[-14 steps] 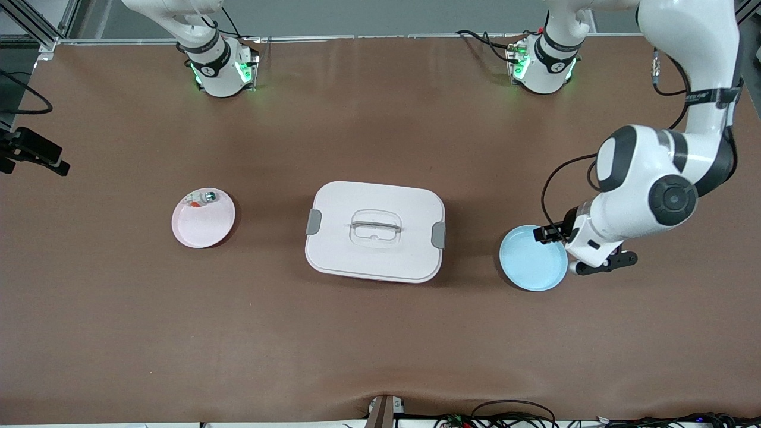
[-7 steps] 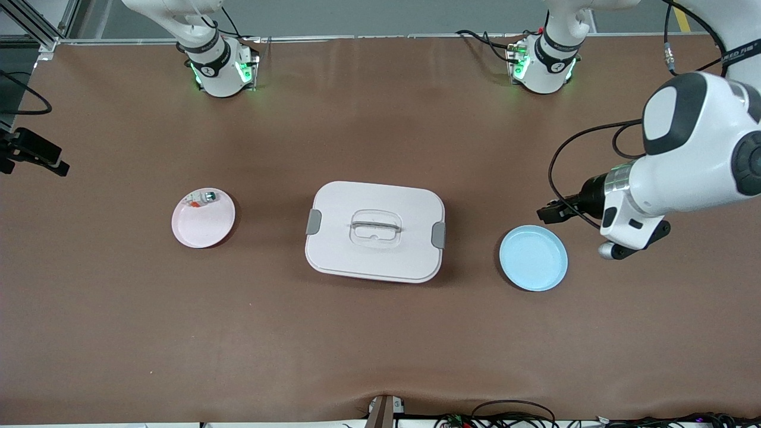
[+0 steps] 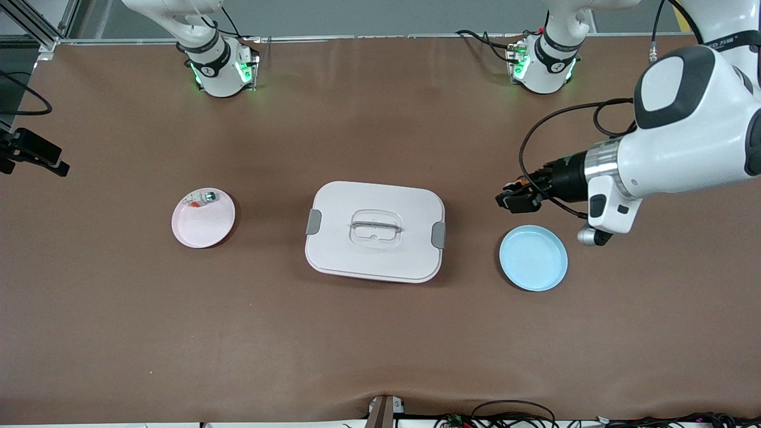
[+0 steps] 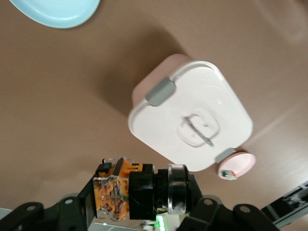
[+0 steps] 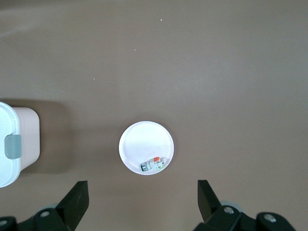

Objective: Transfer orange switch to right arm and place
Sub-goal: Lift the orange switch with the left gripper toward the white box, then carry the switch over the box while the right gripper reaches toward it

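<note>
My left gripper (image 3: 512, 199) is shut on the orange switch (image 4: 113, 192), which has an orange-and-clear body, a black collar and a silver-rimmed cap. It hangs in the air over the brown table between the blue plate (image 3: 533, 257) and the white lidded box (image 3: 375, 230). In the front view the switch is only a speck of orange at the fingertips. My right gripper (image 5: 142, 197) is open with nothing between its fingers, high over the pink plate (image 5: 144, 142). Its black fingers show at the left edge of the front view.
The pink plate (image 3: 203, 223) toward the right arm's end carries a small white piece with a silver-green button (image 5: 154, 165). The box's lid has grey side clips and a clear handle (image 3: 376, 226). Cables run along the table's front edge (image 3: 511, 416).
My left arm has risen from the blue plate and swung toward the box with the switch in its grip. The plates and box have not moved.
</note>
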`<state>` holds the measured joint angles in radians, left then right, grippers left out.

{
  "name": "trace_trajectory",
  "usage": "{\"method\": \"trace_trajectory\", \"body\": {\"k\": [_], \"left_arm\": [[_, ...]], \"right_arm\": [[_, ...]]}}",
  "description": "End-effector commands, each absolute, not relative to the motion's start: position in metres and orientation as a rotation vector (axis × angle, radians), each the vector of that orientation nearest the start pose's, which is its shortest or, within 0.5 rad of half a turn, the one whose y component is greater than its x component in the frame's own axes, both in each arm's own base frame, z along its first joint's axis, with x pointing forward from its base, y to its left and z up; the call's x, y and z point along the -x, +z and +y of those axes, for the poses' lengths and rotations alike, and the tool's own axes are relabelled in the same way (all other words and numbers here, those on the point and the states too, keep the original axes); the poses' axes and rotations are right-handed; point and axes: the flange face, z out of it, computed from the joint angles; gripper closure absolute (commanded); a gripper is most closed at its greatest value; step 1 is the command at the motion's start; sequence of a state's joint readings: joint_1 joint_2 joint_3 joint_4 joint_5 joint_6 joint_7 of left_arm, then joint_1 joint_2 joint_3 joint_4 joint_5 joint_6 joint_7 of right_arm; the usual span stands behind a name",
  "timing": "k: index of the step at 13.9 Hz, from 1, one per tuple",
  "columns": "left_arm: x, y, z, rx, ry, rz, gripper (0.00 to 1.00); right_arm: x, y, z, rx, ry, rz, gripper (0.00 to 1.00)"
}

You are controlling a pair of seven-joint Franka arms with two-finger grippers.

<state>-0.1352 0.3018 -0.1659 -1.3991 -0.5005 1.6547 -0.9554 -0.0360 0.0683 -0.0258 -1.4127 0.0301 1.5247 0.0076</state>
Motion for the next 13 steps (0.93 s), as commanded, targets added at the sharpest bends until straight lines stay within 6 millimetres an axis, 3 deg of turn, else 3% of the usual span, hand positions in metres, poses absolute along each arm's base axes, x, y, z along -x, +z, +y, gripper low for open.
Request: {"method": "trace_trajectory", "body": {"k": [1,6,9,13], "left_arm": [[-0.604,0.565,-0.251,3.275,0.629,-1.350,0.51],[-0.601,0.570,-0.286,3.111,0.674,-1.733,0.51],[-0.599,0.574,-0.302,3.086,0.683,-1.826,0.51],[-0.594,0.576,-0.337,2.981,0.698,-2.068,0.51]], "right_arm": [[-0.570,0.658,-0.033,3.078,-0.090,0.131,0.00],[-0.569,0.660,-0.037,3.081,-0.097,0.138,0.00],[-0.571,0.657,-0.036,3.091,-0.092,0.135,0.00],[-0.571,0.661,-0.034,3.079,-0.102,0.117,0.00]]}}
